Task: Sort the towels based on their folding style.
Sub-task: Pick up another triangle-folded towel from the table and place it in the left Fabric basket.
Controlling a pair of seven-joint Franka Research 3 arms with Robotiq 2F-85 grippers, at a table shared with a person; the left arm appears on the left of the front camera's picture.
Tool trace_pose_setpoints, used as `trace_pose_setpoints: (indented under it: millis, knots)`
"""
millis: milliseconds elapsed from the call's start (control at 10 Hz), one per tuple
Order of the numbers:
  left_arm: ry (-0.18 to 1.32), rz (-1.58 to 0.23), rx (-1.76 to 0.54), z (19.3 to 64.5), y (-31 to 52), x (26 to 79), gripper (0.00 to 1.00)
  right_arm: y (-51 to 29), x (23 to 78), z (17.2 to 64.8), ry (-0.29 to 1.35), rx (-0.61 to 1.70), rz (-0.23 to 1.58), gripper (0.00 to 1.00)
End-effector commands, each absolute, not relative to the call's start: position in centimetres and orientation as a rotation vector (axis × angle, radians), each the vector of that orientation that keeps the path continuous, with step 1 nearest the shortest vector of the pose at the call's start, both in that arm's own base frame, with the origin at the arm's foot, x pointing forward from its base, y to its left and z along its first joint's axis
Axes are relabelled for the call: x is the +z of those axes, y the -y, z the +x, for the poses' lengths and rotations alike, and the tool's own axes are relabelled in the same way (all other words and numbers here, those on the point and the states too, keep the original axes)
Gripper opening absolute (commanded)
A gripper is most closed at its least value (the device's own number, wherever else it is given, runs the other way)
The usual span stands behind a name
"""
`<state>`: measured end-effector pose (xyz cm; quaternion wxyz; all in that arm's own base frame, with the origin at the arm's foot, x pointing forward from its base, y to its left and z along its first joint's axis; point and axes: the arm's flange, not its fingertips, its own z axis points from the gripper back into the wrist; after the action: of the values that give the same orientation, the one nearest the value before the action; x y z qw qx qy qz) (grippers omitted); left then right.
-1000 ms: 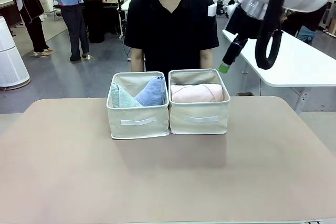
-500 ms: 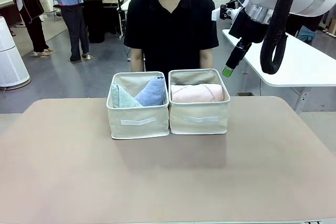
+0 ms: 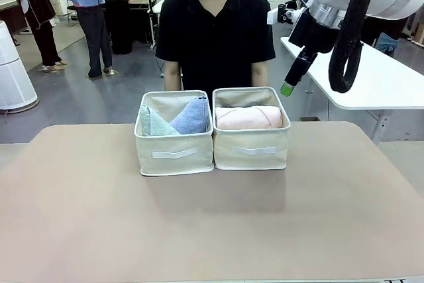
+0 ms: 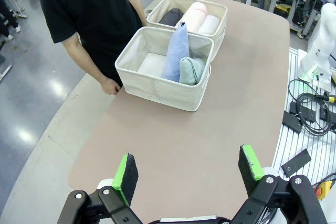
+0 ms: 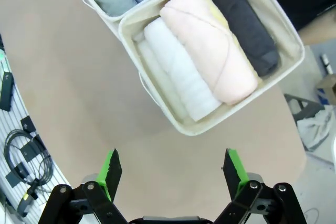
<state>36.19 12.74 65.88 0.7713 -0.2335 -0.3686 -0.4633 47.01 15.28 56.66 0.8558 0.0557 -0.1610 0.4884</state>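
Sorting looks done. Cone towels, teal (image 4: 192,70) and blue (image 4: 176,52), in left bin (image 3: 173,154); rolled towels, white (image 5: 181,68), pink (image 5: 210,43), dark grey (image 5: 245,29), in right bin (image 3: 252,150). Yellow roll barely visible beneath pink. Left gripper (image 4: 188,171) spread, empty, above bare table (image 4: 173,140). Right gripper (image 5: 174,173) spread, empty, above table beside right bin. Next: likely park arms.

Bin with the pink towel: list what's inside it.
Bin holds rolled towels: pink towel on top, white, dark grey. A pale yellow edge peeks beneath pink; the rest is covered.

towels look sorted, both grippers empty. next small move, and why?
Probably just lift the right gripper clear and stop. Its jaws stand open and empty above the table beside the right bin, which holds the rolled towels; the cone-shaped folds sit in the left bin. The left gripper hovers open over bare table.
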Motion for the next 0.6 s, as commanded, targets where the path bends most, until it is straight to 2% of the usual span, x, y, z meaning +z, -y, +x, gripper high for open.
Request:
trace_pose_setpoints:
  millis: [0, 300, 500]
  knots:
    - [0.797, -0.505, -1.019, 36.0, -12.7, 65.8, 1.00, -12.7, 58.5, 45.9, 0.240, 1.030, 0.208, 1.00]
    - [0.797, -0.505, -1.019, 36.0, -12.7, 65.8, 1.00, -6.4, 63.9, 41.7, 0.349, 1.078, 0.334, 1.00]
    - [0.797, -0.505, -1.019, 36.0, -12.7, 65.8, 1.00, -1.4, 68.1, 39.4, 0.424, 1.116, 0.577, 1.00]
